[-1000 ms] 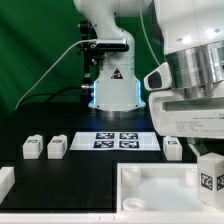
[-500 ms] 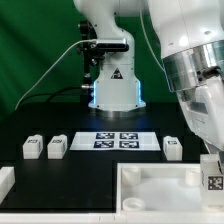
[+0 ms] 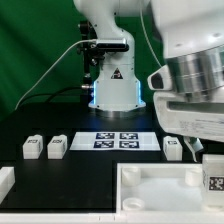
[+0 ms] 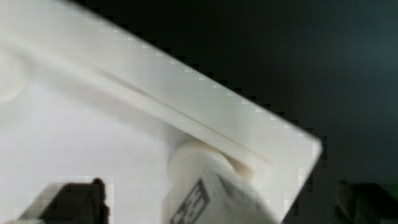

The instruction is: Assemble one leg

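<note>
One leg, a small white block with a black-and-white tag, stands upright at the corner of the large white panel on the exterior view's right. My gripper is right above it. In the wrist view the leg sits at the panel's corner between my dark fingers, with a gap showing on each side, so my gripper looks open around it. Three more legs lie on the table: two on the left and one on the right.
The marker board lies flat in front of the robot base. A white part shows at the exterior view's left edge. The panel has a raised rim.
The hand turned about its vertical axis, narrow half a second ago and broad-side now. The leg sank a little and shifted right in the first half second, then stayed put.
</note>
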Available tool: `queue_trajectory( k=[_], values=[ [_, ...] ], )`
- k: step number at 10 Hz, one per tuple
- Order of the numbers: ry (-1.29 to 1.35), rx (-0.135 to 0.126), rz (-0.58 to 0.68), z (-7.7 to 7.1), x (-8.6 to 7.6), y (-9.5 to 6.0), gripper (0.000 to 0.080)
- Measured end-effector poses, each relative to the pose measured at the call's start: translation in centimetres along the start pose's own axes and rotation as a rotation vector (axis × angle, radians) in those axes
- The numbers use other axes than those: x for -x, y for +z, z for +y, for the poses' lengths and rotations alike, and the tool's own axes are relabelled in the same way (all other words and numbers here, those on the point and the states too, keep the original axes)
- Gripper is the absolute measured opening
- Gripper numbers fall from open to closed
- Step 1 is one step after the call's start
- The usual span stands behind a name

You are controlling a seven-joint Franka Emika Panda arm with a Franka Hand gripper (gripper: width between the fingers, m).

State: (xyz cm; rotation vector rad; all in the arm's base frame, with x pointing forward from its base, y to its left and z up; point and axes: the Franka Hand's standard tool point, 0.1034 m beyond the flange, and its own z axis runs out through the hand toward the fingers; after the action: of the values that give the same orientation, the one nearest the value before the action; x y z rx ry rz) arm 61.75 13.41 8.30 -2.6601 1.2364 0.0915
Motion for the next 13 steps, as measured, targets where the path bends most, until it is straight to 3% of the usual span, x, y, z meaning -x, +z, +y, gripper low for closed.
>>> queue_trajectory(
  k=[1, 3, 5, 7, 9, 10, 11, 13],
  values=[
    [-0.081, -0.027, 0.024, -0.5, -0.5, 0.0, 0.0644],
    [-0.307, -0.017, 0.029, -0.2, -0.8, 0.1, 0.0649],
    [-0.586, 0.04, 0.064, 0.5, -2.6, 0.0, 0.0649],
    [-0.7, 0.052, 0.074, 0.4, -3.0, -0.2, 0.0649],
    [-0.689, 0.05, 0.074, 0.4, -3.0, -0.2, 0.0388],
    [-0.577, 0.041, 0.073, 0.3, -2.9, -0.1, 0.0388],
    [-0.463, 0.037, 0.075, 0.4, -2.9, -0.1, 0.0291],
    [-0.272, 0.027, 0.077, 0.5, -3.0, -0.1, 0.0291]
  ],
)
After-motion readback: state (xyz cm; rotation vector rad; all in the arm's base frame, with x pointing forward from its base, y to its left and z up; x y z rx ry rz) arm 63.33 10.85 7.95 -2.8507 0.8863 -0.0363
